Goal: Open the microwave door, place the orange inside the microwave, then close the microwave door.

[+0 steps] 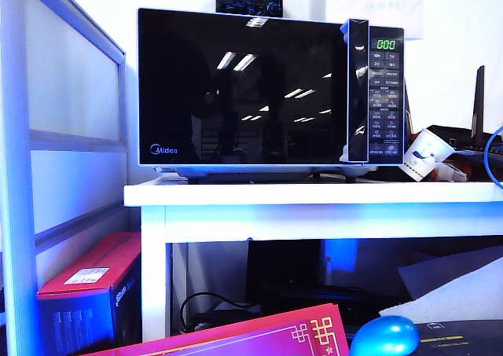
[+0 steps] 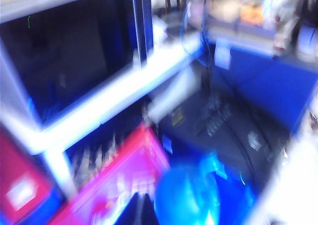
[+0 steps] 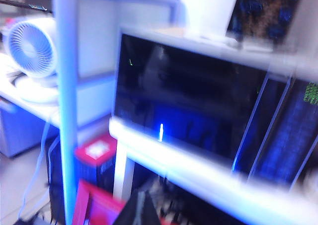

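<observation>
The microwave (image 1: 267, 89) stands on a white table (image 1: 314, 195), its glossy black door (image 1: 244, 89) closed flat against the front and the green display (image 1: 385, 45) lit. No orange shows in any view. Neither gripper appears in the exterior view. In the blurred left wrist view, my left gripper (image 2: 141, 211) is held high with its dark fingers together and nothing between them, beside a blue oval object (image 2: 191, 195). My right gripper (image 3: 141, 209) is shut and empty too, above the table edge, facing the door (image 3: 189, 96).
A magenta box (image 1: 259, 336) and the blue oval object (image 1: 385, 336) lie in front, under the table's level. A red box (image 1: 90, 281) sits at lower left by a white partition (image 1: 71, 97). A paper cup (image 1: 424, 155) lies right of the microwave. A white fan (image 3: 32, 48) stands off to the side.
</observation>
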Available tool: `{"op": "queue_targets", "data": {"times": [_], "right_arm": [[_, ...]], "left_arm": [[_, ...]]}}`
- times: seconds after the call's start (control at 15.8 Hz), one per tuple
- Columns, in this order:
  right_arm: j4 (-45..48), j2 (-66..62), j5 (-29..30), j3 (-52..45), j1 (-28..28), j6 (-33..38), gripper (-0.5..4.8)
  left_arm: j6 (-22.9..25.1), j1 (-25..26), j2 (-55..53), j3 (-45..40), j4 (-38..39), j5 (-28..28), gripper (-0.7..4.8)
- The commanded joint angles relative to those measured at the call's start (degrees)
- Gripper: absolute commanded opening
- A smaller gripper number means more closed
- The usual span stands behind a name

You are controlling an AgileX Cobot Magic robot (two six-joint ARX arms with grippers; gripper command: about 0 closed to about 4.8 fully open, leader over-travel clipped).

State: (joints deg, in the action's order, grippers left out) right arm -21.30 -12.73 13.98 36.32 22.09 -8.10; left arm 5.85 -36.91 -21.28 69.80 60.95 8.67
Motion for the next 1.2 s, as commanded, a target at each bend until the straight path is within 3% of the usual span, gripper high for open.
{"op": "queue_targets", "data": {"times": [0.06, 0.25, 0.38, 0.69, 1.2], "right_arm": [[4.1, 4.8, -4.9, -11.5, 0.0, 6.6, -0.01], [5.2, 8.4, -9.9, -18.9, 0.0, 9.2, -0.01], [4.9, 9.5, -10.9, -22.7, 0.0, 10.8, -0.01], [3.6, 9.6, -10.9, -31.4, 0.1, 11.4, -0.01], [3.9, 9.4, -11.1, -33.6, 0.1, 11.3, -0.01]], "left_arm": [[-2.3, 0.0, 3.9, -22.6, -18.9, 2.3, -0.04], [-5.5, 0.0, 4.2, -42.6, -42.4, 3.0, -0.04], [-5.5, 0.0, 4.2, -52.2, -52.0, 1.8, -0.04], [-5.4, 0.0, 4.3, -63.0, -54.8, 1.6, -0.04], [-1.7, 0.0, 4.3, -65.4, -56.9, 0.1, -0.04]]}}
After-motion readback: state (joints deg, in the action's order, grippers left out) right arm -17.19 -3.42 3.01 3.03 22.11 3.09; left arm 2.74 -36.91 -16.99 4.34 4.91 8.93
